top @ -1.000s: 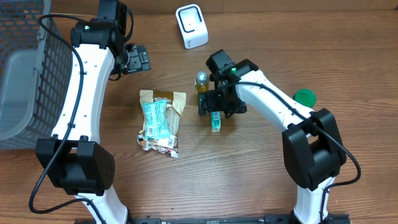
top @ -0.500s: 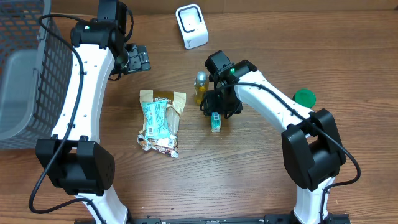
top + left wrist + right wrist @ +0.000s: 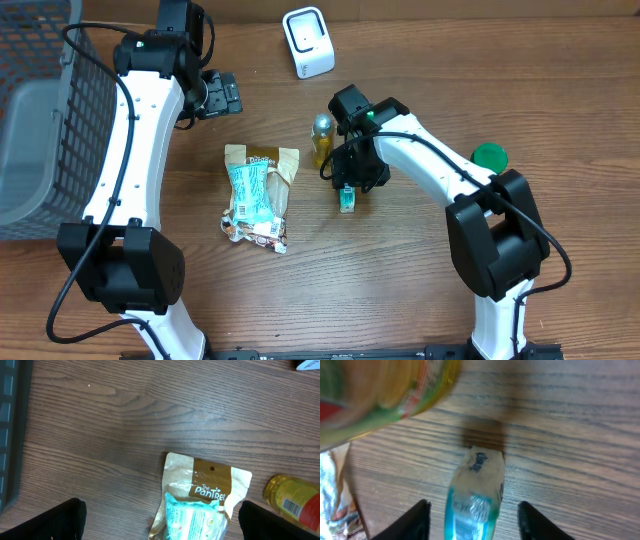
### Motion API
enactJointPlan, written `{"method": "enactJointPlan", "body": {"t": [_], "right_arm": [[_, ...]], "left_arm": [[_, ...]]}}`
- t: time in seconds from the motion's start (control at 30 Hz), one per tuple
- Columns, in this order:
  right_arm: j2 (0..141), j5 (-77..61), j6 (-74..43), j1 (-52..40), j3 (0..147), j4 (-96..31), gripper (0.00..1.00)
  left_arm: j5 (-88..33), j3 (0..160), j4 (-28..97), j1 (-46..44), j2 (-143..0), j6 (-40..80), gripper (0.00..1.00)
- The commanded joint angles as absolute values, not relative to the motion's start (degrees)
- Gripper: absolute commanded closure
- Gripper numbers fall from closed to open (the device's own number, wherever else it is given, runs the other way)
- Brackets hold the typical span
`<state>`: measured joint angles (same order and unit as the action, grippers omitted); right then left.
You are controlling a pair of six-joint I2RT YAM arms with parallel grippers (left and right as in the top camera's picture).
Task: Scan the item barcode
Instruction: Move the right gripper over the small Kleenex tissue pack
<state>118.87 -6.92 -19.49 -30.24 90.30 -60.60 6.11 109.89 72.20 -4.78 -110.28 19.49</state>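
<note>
Right gripper [image 3: 474,522] narrower around teal tube [image 3: 479,472]

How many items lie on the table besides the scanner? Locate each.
5: snack bag left of centre; teal packet on it; yellow bottle mid-table; teal tube beside the bottle, under the right gripper; green disc far right. Basket may hide more.

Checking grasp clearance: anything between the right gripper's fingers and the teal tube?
Nothing. Right wrist view: the teal tube sits between the fingers of the right gripper, with only bare table in the gap on each side.
</note>
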Motion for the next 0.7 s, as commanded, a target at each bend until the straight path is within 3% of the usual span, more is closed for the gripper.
{"method": "enactJointPlan", "body": {"t": [0.0,0.13,0.2,0.33,0.67], "right_arm": [[119.61,-6.04,-19.77,-30.26,89.93,-60.34,0.59],[119.61,-6.04,-19.77,-30.26,89.93,-60.36,0.64],[119.61,-6.02,-19.75,-30.26,89.93,-60.36,0.74],[119.61,-6.0,-19.79,-30.02,89.95,-60.34,0.81],[117.75,4.16,-19.77,-21.85,92.23,-66.48,0.82]], "left_arm": [[6.57,110.74,72.14,-4.89,-110.17,19.27,0.0],[6.55,110.74,72.14,-4.89,-110.15,19.27,0.0],[6.55,110.74,72.14,-4.89,-110.17,19.27,0.0],[6.55,110.74,72.14,-4.89,-110.17,19.29,0.0],[6.55,110.74,72.14,-4.89,-110.17,19.27,0.0]]}}
